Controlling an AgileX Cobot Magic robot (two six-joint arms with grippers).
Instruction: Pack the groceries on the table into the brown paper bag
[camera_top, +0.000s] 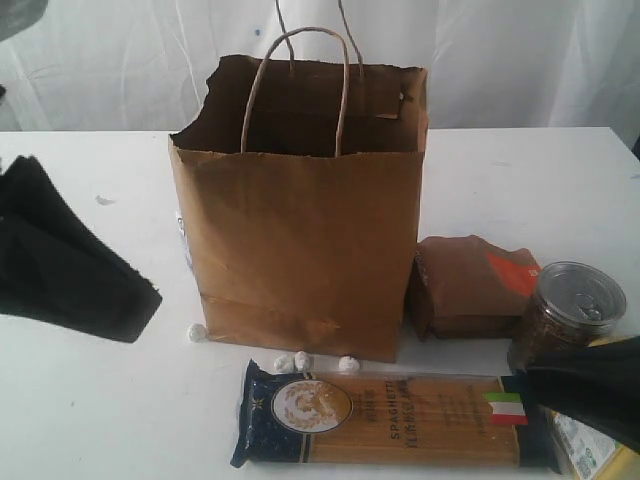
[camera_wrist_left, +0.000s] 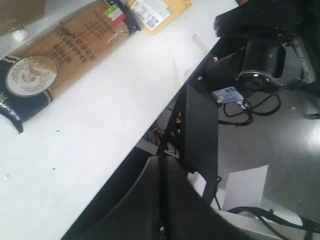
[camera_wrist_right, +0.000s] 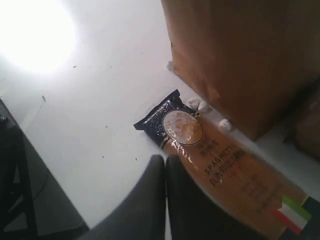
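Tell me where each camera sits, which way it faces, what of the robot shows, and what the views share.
Exterior: off the arms, slightly above the table, facing the brown paper bag; left arm and right arm show at the edges.
Left wrist: on the left arm, looking down past the table's edge to the floor; the shut left gripper shows.
Right wrist: on the right arm, looking down at the bag's base; the shut right gripper shows.
Shared: all three see the blue-ended spaghetti pack.

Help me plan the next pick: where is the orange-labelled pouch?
In the exterior view, the orange-labelled pouch lies on the table, right side, between the brown paper bag and the silver-lidded jar.
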